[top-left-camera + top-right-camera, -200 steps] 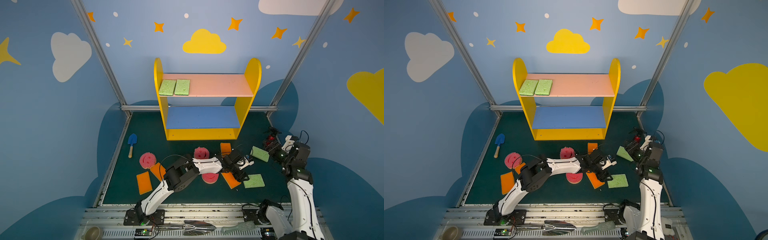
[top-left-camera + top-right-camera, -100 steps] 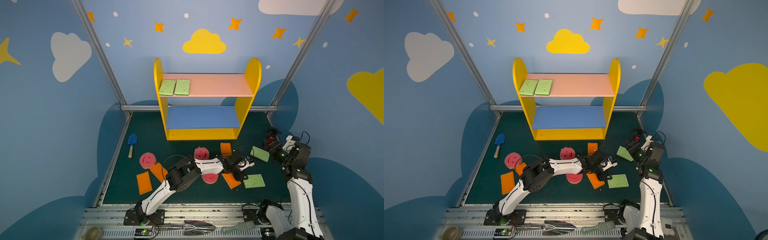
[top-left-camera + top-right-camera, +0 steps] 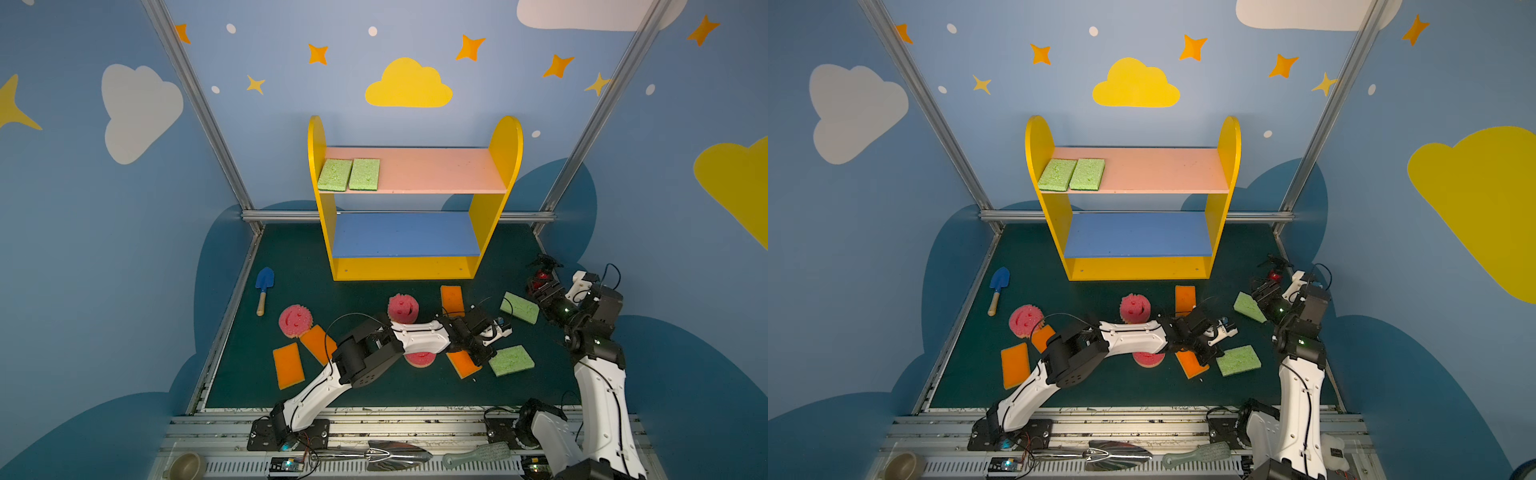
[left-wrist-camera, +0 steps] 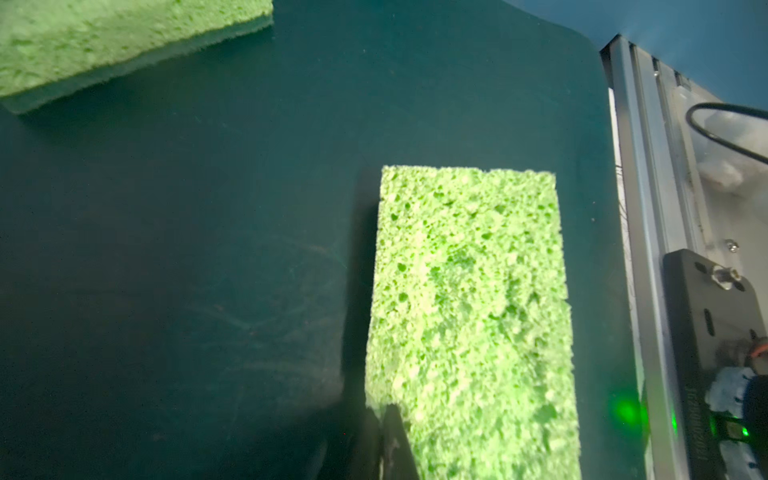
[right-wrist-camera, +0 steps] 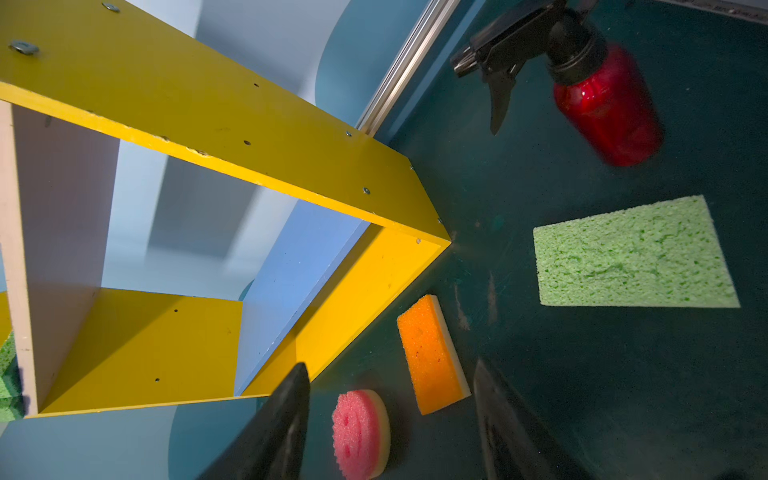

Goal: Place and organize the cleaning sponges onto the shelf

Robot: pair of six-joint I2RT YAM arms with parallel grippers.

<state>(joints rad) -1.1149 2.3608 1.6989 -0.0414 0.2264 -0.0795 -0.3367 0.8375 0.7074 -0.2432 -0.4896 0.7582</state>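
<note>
Two green sponges (image 3: 348, 174) lie side by side at the left end of the pink top board of the yellow shelf (image 3: 505, 166). The other sponges are scattered on the dark mat. My left gripper (image 3: 485, 356) (image 4: 384, 419) reaches across the middle and is shut on the near edge of a green sponge (image 3: 512, 360) (image 4: 469, 299), which rests on the mat. An orange sponge (image 3: 463, 365) and a pink smiley sponge (image 3: 419, 359) lie partly under that arm. My right gripper (image 3: 540, 287) (image 5: 390, 365) hangs open and empty beside another green sponge (image 3: 519, 307) (image 5: 631, 257).
A red spray bottle (image 3: 541, 275) (image 5: 602, 104) stands close behind the right gripper, near the right wall. A blue trowel (image 3: 264, 286) lies at the mat's left edge. More orange sponges (image 3: 287, 365) and pink sponges (image 3: 295, 320) lie front left. A metal rail borders the front.
The left gripper's jaws have closed from wide open onto the green sponge's edge. The right arm has shifted only slightly.
</note>
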